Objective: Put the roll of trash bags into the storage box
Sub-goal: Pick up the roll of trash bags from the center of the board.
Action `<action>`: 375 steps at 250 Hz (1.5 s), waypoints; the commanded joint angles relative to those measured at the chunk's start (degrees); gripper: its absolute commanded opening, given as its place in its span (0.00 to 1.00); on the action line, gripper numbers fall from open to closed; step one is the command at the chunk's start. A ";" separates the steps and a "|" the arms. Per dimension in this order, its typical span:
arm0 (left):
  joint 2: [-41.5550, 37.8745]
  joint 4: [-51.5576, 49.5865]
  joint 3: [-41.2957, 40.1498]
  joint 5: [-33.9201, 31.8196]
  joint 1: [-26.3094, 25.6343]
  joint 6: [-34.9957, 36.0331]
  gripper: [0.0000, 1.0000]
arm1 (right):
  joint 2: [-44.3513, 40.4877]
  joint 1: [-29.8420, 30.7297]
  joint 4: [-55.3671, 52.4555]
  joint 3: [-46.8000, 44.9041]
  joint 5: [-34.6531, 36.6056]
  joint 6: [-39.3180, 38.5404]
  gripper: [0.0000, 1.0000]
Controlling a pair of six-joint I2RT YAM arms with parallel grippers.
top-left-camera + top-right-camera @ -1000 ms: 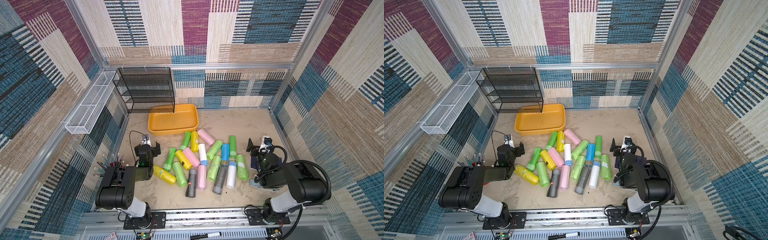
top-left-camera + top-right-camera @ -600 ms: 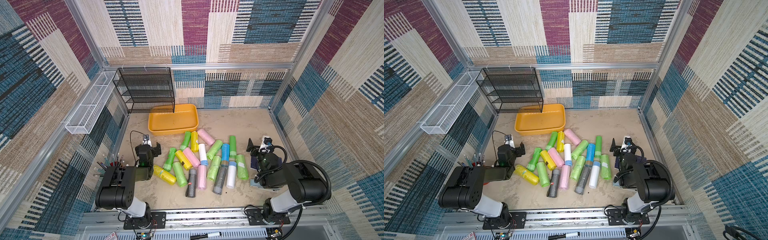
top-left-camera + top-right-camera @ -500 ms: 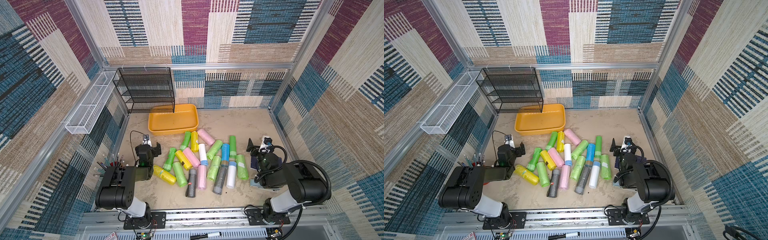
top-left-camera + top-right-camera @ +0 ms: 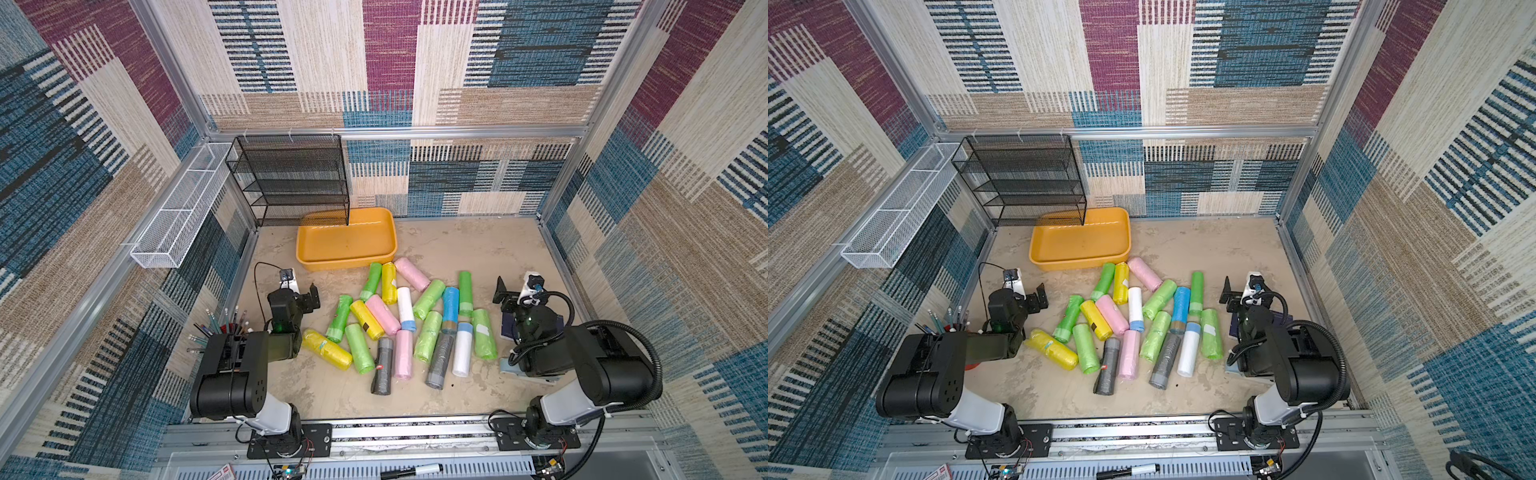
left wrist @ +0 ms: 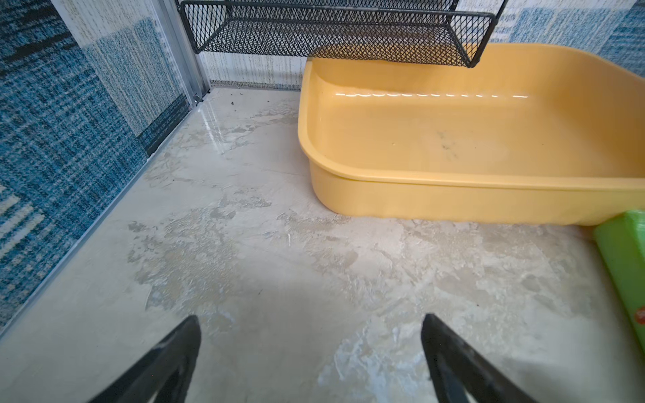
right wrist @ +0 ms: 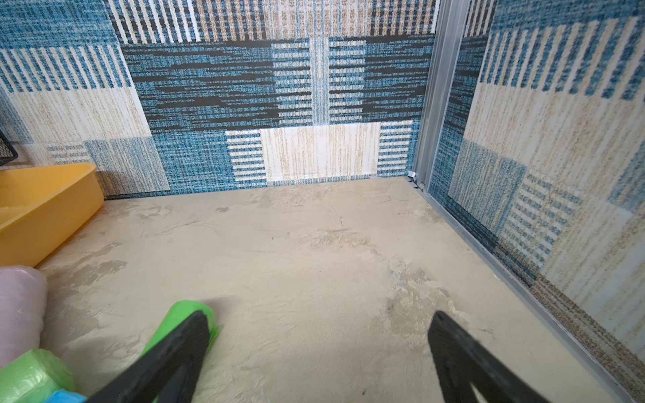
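Observation:
Several rolls of trash bags (image 4: 405, 307) in green, yellow, pink, white, blue and grey lie loose on the floor in the middle, seen in both top views (image 4: 1136, 307). The storage box (image 4: 345, 239), an orange-yellow tub, stands with nothing in it at the back left, partly under the black rack. My left gripper (image 4: 300, 296) is open, low over bare floor left of the rolls, and faces the storage box (image 5: 471, 139). A green roll (image 5: 624, 265) lies just beside the box. My right gripper (image 6: 319, 315) is open over bare floor right of the rolls, and a green roll (image 6: 181, 314) lies by one finger.
A black mesh rack (image 4: 291, 178) hangs over the box's back left corner. A white wire basket (image 4: 178, 212) is fixed to the left wall. A cup of pencils (image 4: 224, 328) stands by the left arm. A dark flat object (image 4: 509, 332) lies under the right arm. Walls enclose three sides.

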 commanded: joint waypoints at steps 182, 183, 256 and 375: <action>-0.33 0.73 -0.21 1.05 0.07 -0.55 0.98 | -0.11 0.12 0.05 1.23 -4.55 -1.48 0.99; -0.33 0.78 -0.24 1.03 0.09 -0.51 0.98 | -0.16 0.14 -0.06 1.23 -4.44 -1.52 0.99; -6.81 -6.47 0.56 -1.27 0.11 -1.39 0.98 | -7.19 3.19 -9.98 4.00 8.06 -0.92 0.99; -17.00 -32.00 9.30 -2.67 -3.10 -8.12 0.98 | -17.05 3.73 -58.49 25.38 -3.31 17.22 0.99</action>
